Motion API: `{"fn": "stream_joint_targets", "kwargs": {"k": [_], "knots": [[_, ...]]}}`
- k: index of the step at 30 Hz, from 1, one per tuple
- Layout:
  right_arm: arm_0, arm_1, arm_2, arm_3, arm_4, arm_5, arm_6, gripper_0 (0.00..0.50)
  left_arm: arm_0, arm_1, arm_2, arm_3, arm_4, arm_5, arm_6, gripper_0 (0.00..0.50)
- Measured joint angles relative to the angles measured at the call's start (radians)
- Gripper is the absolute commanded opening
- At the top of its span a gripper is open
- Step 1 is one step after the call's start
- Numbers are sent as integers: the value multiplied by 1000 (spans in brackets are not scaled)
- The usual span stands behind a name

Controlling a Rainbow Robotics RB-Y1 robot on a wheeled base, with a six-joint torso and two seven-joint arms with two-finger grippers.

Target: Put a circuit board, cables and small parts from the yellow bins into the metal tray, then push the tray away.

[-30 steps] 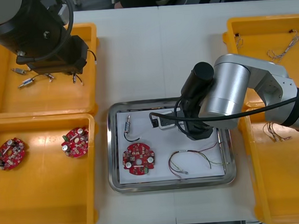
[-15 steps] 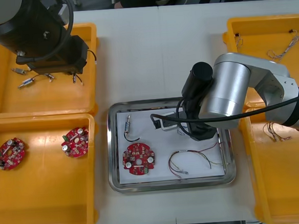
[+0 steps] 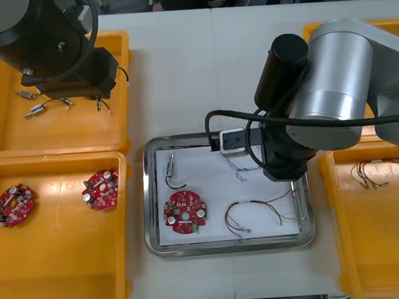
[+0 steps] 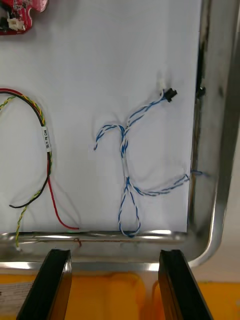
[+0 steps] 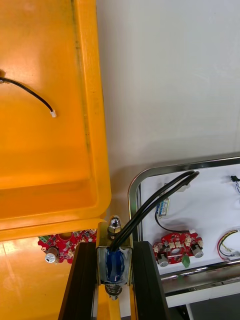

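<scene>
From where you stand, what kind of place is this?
Probably an electronics kitting bench: yellow bins hold red circuit boards and cables, and a metal tray between them collects a set. The left tool grips a small metal part above the left bins; the right tool hangs open over the tray's edge.

Silver right arm (image 3: 335, 78), looped black wiring (image 3: 348, 119), black-fingered end effector (image 4: 115, 256).
</scene>
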Motion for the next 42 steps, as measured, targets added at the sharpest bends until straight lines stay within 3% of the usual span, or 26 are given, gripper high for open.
{"fn": "stream_joint_targets", "kwargs": {"k": [7, 13, 16, 22, 32, 42], "knots": [[0, -54, -54, -123, -43, 135, -139, 500, 0, 0, 0, 0, 1, 0, 0, 0], [25, -115, -135, -221, -83, 141, -315, 500, 0, 0, 0, 0, 2, 0, 0, 0], [75, -144, -225, -270, -88, 142, -347, 500, 0, 0, 0, 0, 2, 0, 0, 0], [175, -218, -410, -315, -115, 143, -536, 500, 0, 0, -1, 0, 2, 0, 0, 0], [323, -319, -687, -231, -196, 144, -543, 500, 0, 1, -1, 11, 2, 0, 1, 0], [589, -333, -1028, -175, -200, 144, -543, 500, -1, -15, -36, 11, -2, 0, 6, 0]]}}
